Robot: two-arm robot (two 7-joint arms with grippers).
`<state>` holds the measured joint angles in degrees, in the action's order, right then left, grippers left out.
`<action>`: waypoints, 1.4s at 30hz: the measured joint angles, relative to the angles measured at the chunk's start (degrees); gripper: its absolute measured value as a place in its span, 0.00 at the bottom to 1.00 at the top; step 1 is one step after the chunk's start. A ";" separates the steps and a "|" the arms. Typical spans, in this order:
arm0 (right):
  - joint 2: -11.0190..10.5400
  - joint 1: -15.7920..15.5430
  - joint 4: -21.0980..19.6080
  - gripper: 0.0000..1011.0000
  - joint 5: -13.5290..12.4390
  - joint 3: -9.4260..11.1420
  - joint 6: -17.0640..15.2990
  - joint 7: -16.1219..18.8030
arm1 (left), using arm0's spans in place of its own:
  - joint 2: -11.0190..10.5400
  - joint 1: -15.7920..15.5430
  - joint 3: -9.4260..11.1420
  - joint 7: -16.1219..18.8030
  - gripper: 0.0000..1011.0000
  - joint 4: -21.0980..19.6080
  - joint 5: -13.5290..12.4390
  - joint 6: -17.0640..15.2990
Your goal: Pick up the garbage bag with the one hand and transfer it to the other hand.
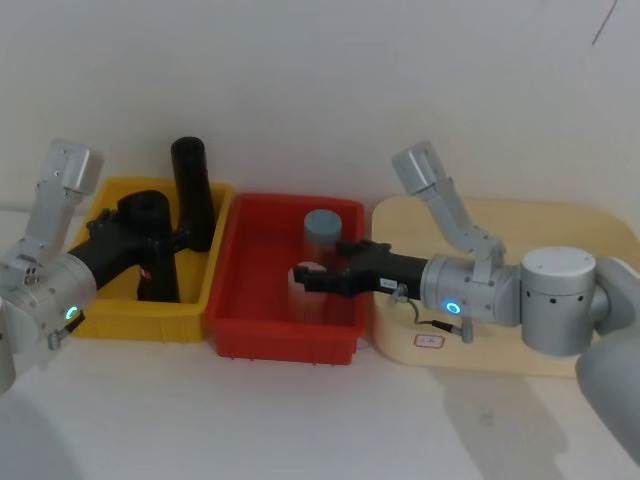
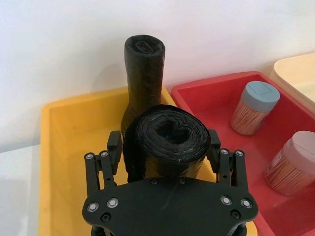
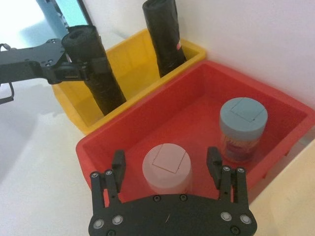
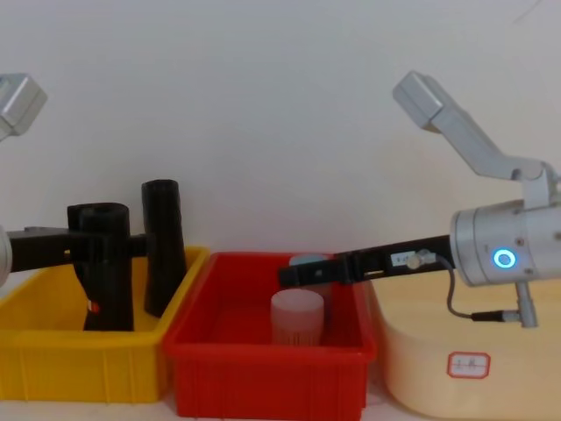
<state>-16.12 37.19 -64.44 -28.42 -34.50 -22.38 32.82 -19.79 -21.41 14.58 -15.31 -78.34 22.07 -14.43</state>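
- Garbage bag (image 4: 107, 294): black, tightly rolled cylinder with a red mark near its lower end. It stands upright in the yellow bin (image 1: 120, 325), not yet gripped. Its foot is hidden behind the bin's front wall.
- Left gripper (image 2: 164, 145), green-ringed arm: reaches in level from the side. Its fingers are open at both flanks of the roll, and a side hold would probably leave both ends free for the handover.
- Second black roll (image 1: 192, 195): same bin, leaning into the rear corner just beside the upright roll. Not gripped.
- Right gripper (image 3: 166, 158), blue-ringed arm: held level over the red bin (image 1: 280, 340), well apart from the bag. Its fingers are spread wide with nothing in them, and it points toward the yellow bin, likely about to grasp the pink-lidded jar.
- Pink-lidded jar (image 4: 296, 317): stands in the red bin under the open right fingers, which do not touch it.
- Blue-lidded jar (image 3: 243, 125): stands near the pink one.
- Judgement: the pick-up is not yet secured and the transfer has not begun. The roll must rise clear of the bin wall and its leaning neighbour.
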 joint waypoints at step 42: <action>2.39 1.91 6.28 0.96 3.34 -2.88 4.29 0.62 | 0.02 -0.04 0.00 0.00 0.99 0.04 0.01 0.00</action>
<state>-13.72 39.10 -58.15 -25.09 -37.38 -18.09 33.44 -19.77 -21.45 14.58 -15.30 -78.30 22.08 -14.43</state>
